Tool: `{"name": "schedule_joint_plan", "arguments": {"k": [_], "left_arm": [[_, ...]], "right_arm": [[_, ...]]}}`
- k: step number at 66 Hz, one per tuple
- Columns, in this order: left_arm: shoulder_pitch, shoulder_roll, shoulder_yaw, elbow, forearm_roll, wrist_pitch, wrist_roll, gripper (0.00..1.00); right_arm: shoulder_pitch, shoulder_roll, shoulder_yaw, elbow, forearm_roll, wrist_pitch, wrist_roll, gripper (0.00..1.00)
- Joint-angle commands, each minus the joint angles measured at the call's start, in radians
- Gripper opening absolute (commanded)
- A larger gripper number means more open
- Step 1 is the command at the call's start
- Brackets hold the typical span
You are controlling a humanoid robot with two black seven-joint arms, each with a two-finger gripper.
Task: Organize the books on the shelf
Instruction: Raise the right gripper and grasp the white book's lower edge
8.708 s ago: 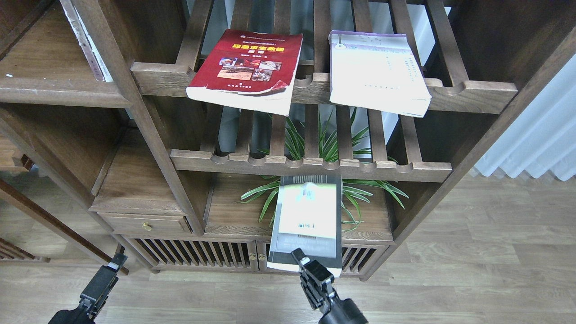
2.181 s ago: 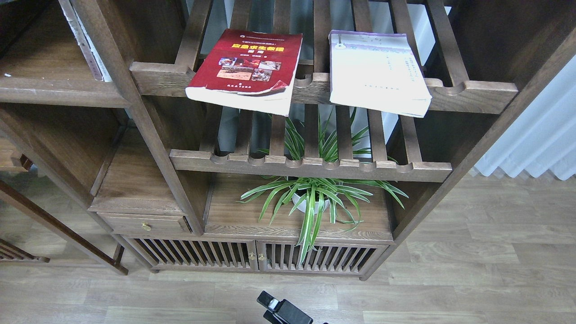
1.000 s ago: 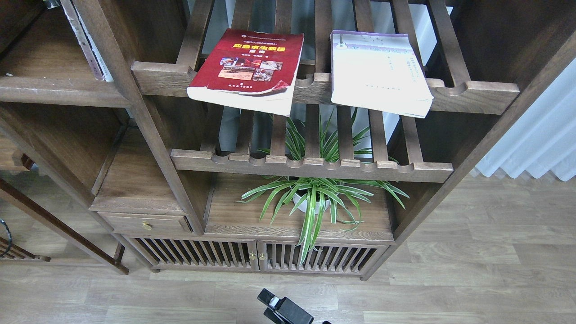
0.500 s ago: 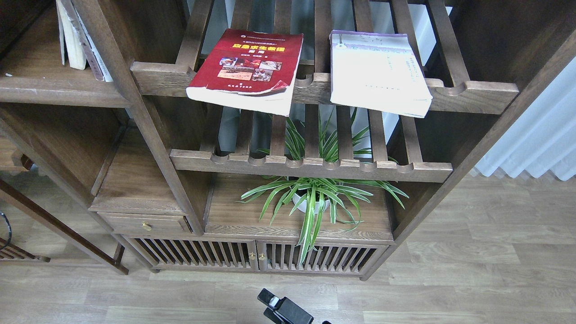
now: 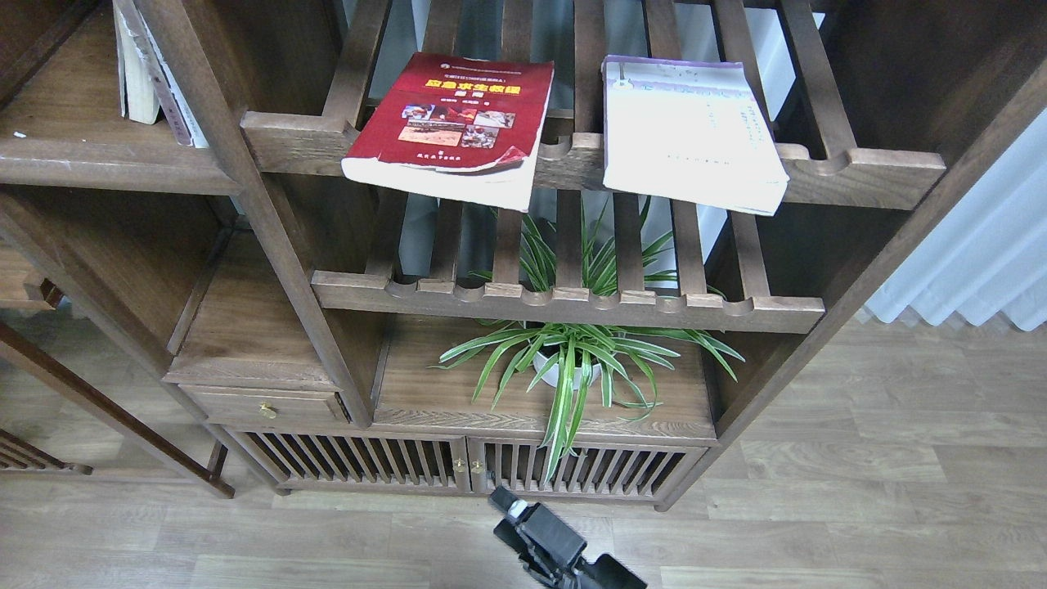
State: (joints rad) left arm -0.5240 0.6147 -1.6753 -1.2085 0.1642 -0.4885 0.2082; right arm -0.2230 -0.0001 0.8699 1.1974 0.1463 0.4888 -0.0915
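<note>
The red book and the cream-white book with a purple edge lie flat on the top slatted rack, both overhanging its front rail. On the dark plank shelf at the upper left, a book stands upright. Only its cream page edge shows, so I cannot tell its cover colour. My right gripper is low at the bottom centre, above the floor and far below the books. It is dark and seen end-on. My left gripper is out of view.
A thin book with a pale worn spine leans beside the upright book. A spider plant in a white pot stands on the low shelf under a second slatted rack. A drawer and slatted cabinet doors are below.
A book has appeared standing upright on the upper-left plank shelf since the oldest picture. My right gripper has risen slightly and shifted right at the bottom edge.
</note>
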Motion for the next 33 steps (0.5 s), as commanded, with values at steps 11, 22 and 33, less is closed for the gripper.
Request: {"name": "schedule_joint_plan", "arguments": {"k": [11, 22, 33], "left_arm": [[0.251, -0.006, -0.046, -0.190, -0.100, 0.000, 0.008, 1.00], [0.383, -0.009, -0.069, -0.240, -0.144, 0.000, 0.008, 1.00], [0.472, -0.012, -0.070, -0.240, -0.160, 0.000, 0.008, 1.00]], "right_arm": [[0.001, 0.000, 0.037, 0.067, 0.016, 0.000, 0.026, 0.99], [0.001, 0.000, 0.061, 0.102, 0.018, 0.000, 0.045, 0.99], [0.002, 0.000, 0.104, 0.136, 0.016, 0.000, 0.044, 0.99]]}}
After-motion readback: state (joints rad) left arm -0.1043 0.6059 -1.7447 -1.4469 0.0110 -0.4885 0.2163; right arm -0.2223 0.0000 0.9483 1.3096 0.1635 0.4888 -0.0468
